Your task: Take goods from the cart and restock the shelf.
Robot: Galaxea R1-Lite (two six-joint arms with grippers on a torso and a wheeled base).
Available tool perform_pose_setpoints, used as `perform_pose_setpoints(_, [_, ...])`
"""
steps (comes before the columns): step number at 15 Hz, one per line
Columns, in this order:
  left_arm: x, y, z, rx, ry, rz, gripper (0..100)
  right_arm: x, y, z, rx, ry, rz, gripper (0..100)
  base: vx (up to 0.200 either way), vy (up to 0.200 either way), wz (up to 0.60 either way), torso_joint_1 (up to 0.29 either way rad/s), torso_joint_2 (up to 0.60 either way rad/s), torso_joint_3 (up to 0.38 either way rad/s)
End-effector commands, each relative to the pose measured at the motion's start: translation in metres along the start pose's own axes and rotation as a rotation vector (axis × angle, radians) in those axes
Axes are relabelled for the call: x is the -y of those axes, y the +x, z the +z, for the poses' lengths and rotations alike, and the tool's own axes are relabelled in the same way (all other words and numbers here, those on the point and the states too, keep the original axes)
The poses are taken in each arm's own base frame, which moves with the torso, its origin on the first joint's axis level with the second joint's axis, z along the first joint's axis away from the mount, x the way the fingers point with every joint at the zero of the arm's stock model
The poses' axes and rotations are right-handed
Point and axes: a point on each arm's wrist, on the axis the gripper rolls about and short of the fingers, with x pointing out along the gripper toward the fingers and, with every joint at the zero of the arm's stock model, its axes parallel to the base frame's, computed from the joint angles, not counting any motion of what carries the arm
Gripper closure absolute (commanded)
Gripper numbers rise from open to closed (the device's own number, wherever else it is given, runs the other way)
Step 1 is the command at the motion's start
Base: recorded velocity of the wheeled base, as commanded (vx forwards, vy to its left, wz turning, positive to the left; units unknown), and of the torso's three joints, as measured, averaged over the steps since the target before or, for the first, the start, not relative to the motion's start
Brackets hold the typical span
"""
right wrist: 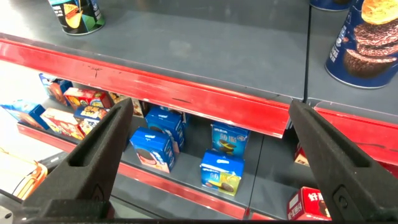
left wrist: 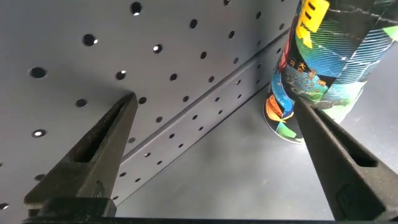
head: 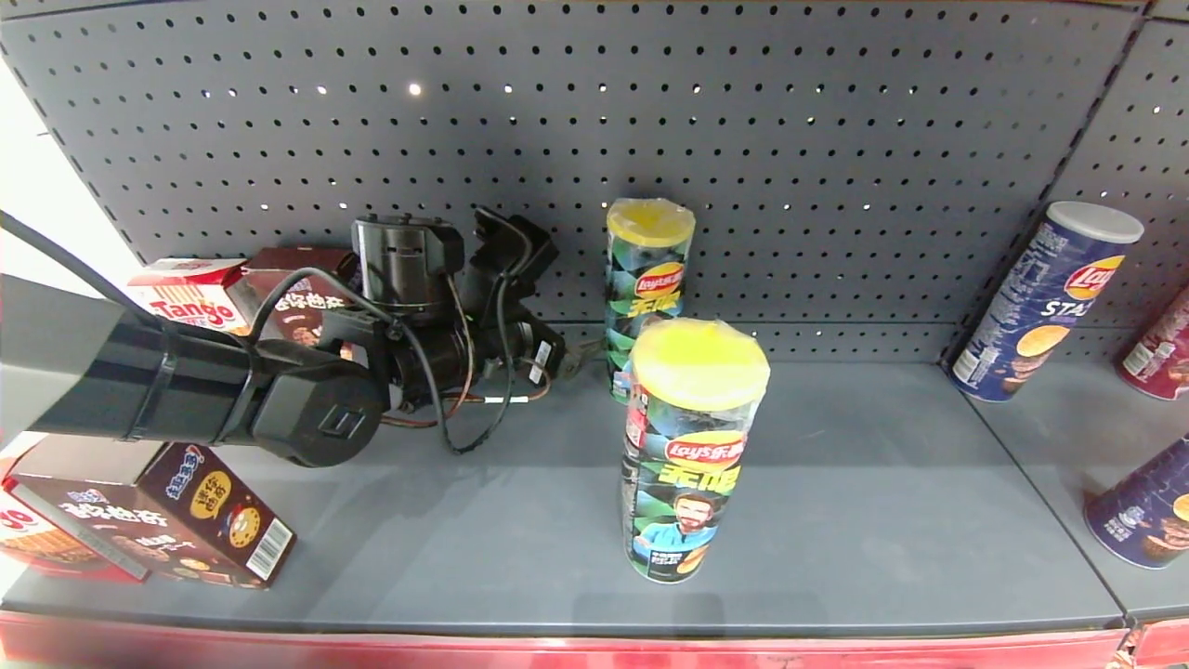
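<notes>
Shelf (head: 836, 502) of grey metal holds two tall green chip cans with yellow lids: front can (head: 692, 455), back can (head: 646, 279) at its 12 o'clock. Left end effector (left wrist: 216, 102), by the back can, and right end effector (right wrist: 209, 104) are wide open, empty.

— Where do the chip cans stand?
— Both are upright on the grey shelf (head: 882, 502). The rear can (head: 647, 279), yellow lid and green print, stands right against the pegboard (head: 743, 121). The front can (head: 692, 465), same look, stands farther out from the pegboard, directly before the first.
</notes>
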Motion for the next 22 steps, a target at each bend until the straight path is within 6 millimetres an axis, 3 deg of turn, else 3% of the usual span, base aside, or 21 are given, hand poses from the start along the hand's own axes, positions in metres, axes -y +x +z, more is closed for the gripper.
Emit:
perform_pose_setpoints(1, [0.001, 0.000, 0.001, 0.005, 0.001, 0.000, 0, 0.000, 0.000, 0.000, -0.001, -0.001, 0.001, 0, 0.000, 0.000, 0.00, 0.000, 0.00, 0.000])
perform_pose_setpoints(3, [-0.003, -0.008, 0.008, 0.024, 0.008, 0.010, 0, 0.000, 0.000, 0.000, -0.001, -0.001, 0.001, 0, 0.000, 0.000, 0.00, 0.000, 0.00, 0.000])
perform_pose_setpoints(5, [-0.008, -0.022, 0.026, 0.071, 0.009, 0.028, 0, 0.000, 0.000, 0.000, -0.001, -0.001, 0.001, 0, 0.000, 0.000, 0.00, 0.000, 0.00, 0.000])
perform_pose_setpoints(6, [-0.012, -0.039, 0.042, 0.121, 0.014, 0.046, 0, 0.000, 0.000, 0.000, -0.001, -0.001, 0.001, 0, 0.000, 0.000, 0.00, 0.000, 0.00, 0.000])
perform_pose_setpoints(7, [-0.012, -0.041, 0.044, 0.127, 0.014, 0.048, 0, 0.000, 0.000, 0.000, -0.001, -0.001, 0.001, 0, 0.000, 0.000, 0.00, 0.000, 0.00, 0.000])
perform_pose_setpoints(9, [-0.012, -0.080, 0.078, 0.233, 0.021, 0.066, 0, 0.000, 0.000, 0.000, -0.001, -0.001, 0.001, 0, 0.000, 0.000, 0.00, 0.000, 0.00, 0.000])
perform_pose_setpoints(12, [-0.005, -0.134, 0.096, 0.314, -0.004, 0.049, 0, 0.000, 0.000, 0.000, -0.001, -0.001, 0.001, 0, 0.000, 0.000, 0.00, 0.000, 0.00, 0.000])
perform_pose_setpoints(14, [0.002, -0.177, 0.084, 0.331, -0.010, 0.056, 0, 0.000, 0.000, 0.000, -0.001, -0.001, 0.001, 0, 0.000, 0.000, 0.00, 0.000, 0.00, 0.000])
perform_pose_setpoints(15, [0.006, -0.210, 0.081, 0.362, -0.011, 0.066, 0, 0.000, 0.000, 0.000, -0.001, -0.001, 0.001, 0, 0.000, 0.000, 0.00, 0.000, 0.00, 0.000])
perform_pose_setpoints(16, [0.009, -0.226, 0.074, 0.365, -0.017, 0.072, 0, 0.000, 0.000, 0.000, -0.001, -0.001, 0.001, 0, 0.000, 0.000, 0.00, 0.000, 0.00, 0.000])
perform_pose_setpoints(19, [0.028, -0.313, 0.032, 0.438, -0.101, 0.157, 0, 0.000, 0.000, 0.000, -0.001, -0.001, 0.001, 0, 0.000, 0.000, 0.00, 0.000, 0.00, 0.000])
perform_pose_setpoints(22, [0.049, -0.365, -0.023, 0.491, -0.121, 0.304, 0, 0.000, 0.000, 0.000, -0.001, -0.001, 0.001, 0, 0.000, 0.000, 0.00, 0.000, 0.00, 0.000])
